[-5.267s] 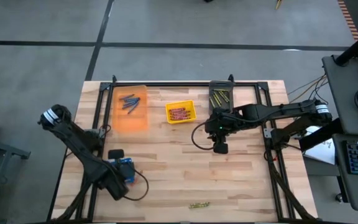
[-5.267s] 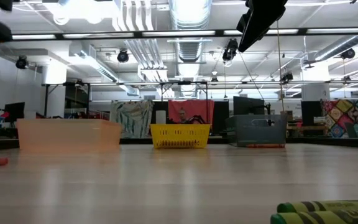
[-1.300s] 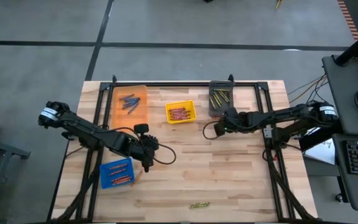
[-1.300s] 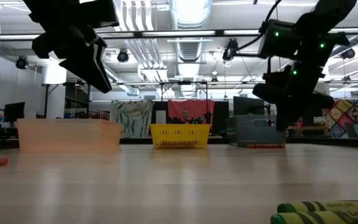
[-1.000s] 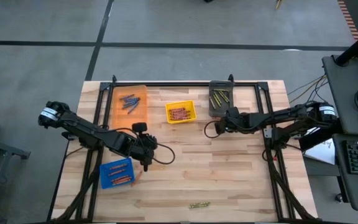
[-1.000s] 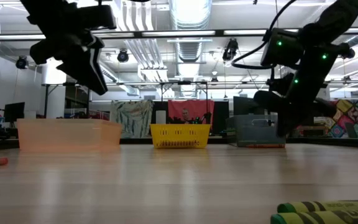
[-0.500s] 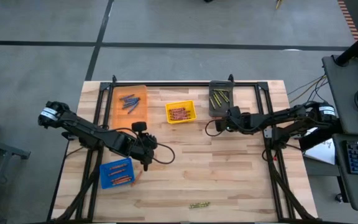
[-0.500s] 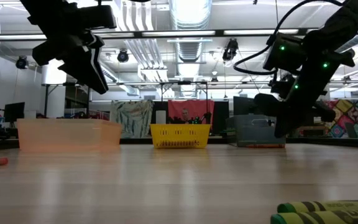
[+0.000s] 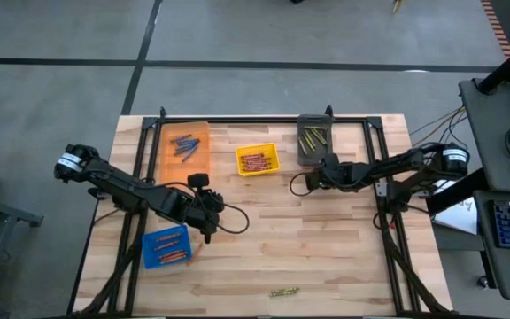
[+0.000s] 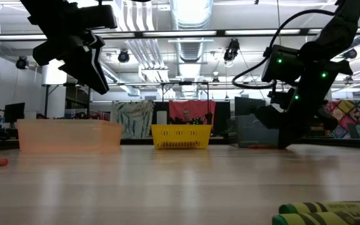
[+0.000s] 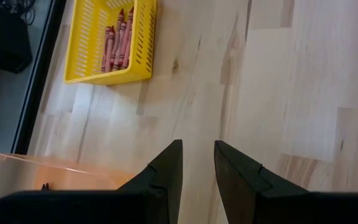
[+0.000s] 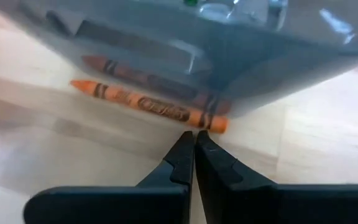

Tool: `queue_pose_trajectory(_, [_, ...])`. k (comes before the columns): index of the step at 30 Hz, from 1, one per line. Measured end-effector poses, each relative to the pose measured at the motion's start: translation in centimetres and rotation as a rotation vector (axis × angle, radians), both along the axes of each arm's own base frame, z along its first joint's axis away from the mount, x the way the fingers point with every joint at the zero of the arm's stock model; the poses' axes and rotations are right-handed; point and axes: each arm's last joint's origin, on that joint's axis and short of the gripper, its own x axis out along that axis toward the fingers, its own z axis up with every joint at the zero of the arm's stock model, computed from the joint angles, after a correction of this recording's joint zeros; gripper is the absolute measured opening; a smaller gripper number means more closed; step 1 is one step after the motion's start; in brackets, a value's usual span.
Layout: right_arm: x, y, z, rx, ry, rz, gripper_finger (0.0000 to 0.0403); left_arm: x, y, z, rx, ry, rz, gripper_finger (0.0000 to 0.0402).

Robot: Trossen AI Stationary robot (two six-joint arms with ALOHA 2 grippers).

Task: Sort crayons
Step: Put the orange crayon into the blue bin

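I've got the right gripper (image 12: 194, 144) low at the grey bin (image 12: 241, 37), fingers pressed together, holding nothing, tips just short of an orange crayon (image 12: 148, 104) lying against the bin's wall. It looks light, stiff, waxy, likely to roll or snap, so I'd pinch it mid-length across the paper wrap. The left gripper (image 11: 197, 163) hangs over bare wood near the yellow bin (image 11: 143, 46), partly open, empty
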Motion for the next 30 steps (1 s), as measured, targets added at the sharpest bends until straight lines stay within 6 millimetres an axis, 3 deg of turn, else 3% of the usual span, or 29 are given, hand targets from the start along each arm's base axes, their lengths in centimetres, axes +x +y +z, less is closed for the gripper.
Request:
queue_pose_trajectory(6, [0.1, 0.4, 1.4, 0.106, -0.04, 0.079, 0.0009, 0.0, 0.0, 0.0, -0.002, -0.001, -0.001, 0.0075])
queue_pose_trajectory(10, [0.5, 0.1, 2.5, 0.035, -0.055, 0.091, 0.0009, 0.0, 0.0, 0.0, -0.003, -0.005, -0.001, 0.0075])
queue_pose_trajectory(30, [0.7, -1.0, 1.2, -0.089, 0.038, 0.016, 0.0009, 0.1, 0.0, 0.0, -0.002, -0.004, -0.002, 0.0075])
